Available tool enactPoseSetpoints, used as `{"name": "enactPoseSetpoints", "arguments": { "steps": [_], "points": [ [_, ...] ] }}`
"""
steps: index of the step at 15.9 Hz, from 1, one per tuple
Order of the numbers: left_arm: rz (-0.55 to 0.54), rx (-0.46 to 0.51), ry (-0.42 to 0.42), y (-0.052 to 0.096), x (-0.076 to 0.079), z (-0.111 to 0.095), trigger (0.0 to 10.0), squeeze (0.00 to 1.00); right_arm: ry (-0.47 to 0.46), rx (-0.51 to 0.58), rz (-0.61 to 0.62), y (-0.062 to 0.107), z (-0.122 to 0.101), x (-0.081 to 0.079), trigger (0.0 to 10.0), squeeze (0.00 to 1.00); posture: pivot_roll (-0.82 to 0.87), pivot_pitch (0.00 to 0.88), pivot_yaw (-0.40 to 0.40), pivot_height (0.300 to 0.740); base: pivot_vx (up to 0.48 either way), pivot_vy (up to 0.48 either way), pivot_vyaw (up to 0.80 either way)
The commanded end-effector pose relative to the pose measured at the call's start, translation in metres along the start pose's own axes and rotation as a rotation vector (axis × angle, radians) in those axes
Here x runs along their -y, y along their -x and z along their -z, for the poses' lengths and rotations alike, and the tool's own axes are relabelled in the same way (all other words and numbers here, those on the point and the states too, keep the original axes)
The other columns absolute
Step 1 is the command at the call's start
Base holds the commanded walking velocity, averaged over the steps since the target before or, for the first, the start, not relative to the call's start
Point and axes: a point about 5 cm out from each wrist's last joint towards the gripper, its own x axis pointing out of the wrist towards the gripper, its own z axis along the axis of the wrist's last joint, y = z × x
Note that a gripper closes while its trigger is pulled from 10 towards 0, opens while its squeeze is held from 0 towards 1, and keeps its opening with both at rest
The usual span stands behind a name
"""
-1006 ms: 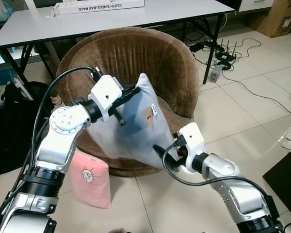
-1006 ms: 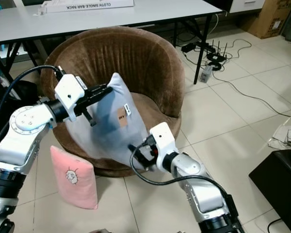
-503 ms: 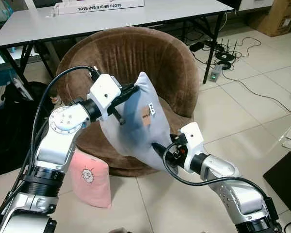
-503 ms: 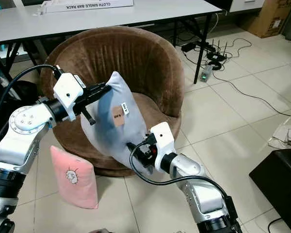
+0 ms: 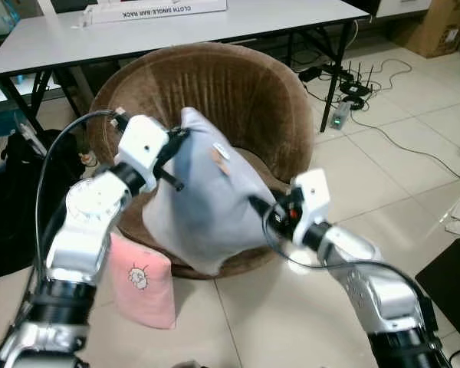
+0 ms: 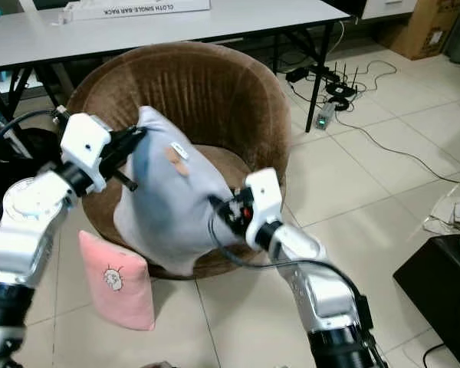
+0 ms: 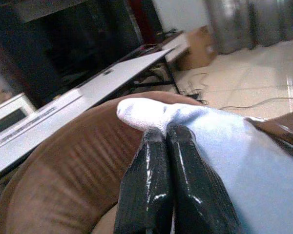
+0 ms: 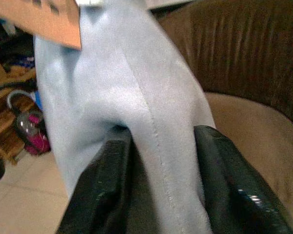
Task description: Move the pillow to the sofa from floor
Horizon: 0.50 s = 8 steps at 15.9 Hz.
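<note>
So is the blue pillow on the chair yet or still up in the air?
Up in the air: both grippers hold the blue pillow above the brown chair.

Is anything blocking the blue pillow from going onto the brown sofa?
Nothing visible is in the way. The left claw and right claw hold the blue pillow right over the brown sofa, whose seat looks bare.

Room setting. Pale glossy floor tiles are laid throughout. A long white table on black legs is placed along the back, with a flat white box laid on it. Black cables are strewn across the tiles beside it; a cardboard box is set in the far corner.
</note>
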Motion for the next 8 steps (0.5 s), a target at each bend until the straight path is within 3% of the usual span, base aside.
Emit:
{"name": "enactPoseSetpoints", "arguments": {
  "steps": [1,5,6,7,8],
  "points": [
    [-0.093,0.038,-0.021,0.003,-0.007,-0.012,10.0,0.0,-0.007,0.052,0.003,-0.003,-0.013,0.001,0.0,0.0,0.06,0.0,0.07,0.74,0.0,0.0,0.0],
    [-0.161,0.043,0.079,0.0,0.005,-0.014,10.0,0.0,0.023,0.101,0.023,-0.009,-0.025,0.0,0.0,0.0,0.06,0.0,0.061,0.74,0.0,0.0,0.0],
    [-0.169,0.027,0.114,0.0,0.014,-0.012,10.0,0.0,0.043,0.133,0.102,-0.011,-0.03,0.005,8.1,0.0,0.06,0.0,0.066,0.74,0.0,0.0,0.0],
    [-0.178,0.022,0.129,0.0,0.019,-0.011,10.0,0.0,0.029,0.137,0.161,-0.012,-0.031,0.011,10.0,0.0,0.06,0.0,0.064,0.74,0.0,0.0,0.0],
    [-0.188,0.002,0.124,-0.001,0.025,-0.009,10.0,0.0,0.038,0.16,0.211,-0.012,-0.034,0.015,10.0,0.0,0.06,0.0,0.058,0.74,0.0,0.0,0.0]
  ]
}}
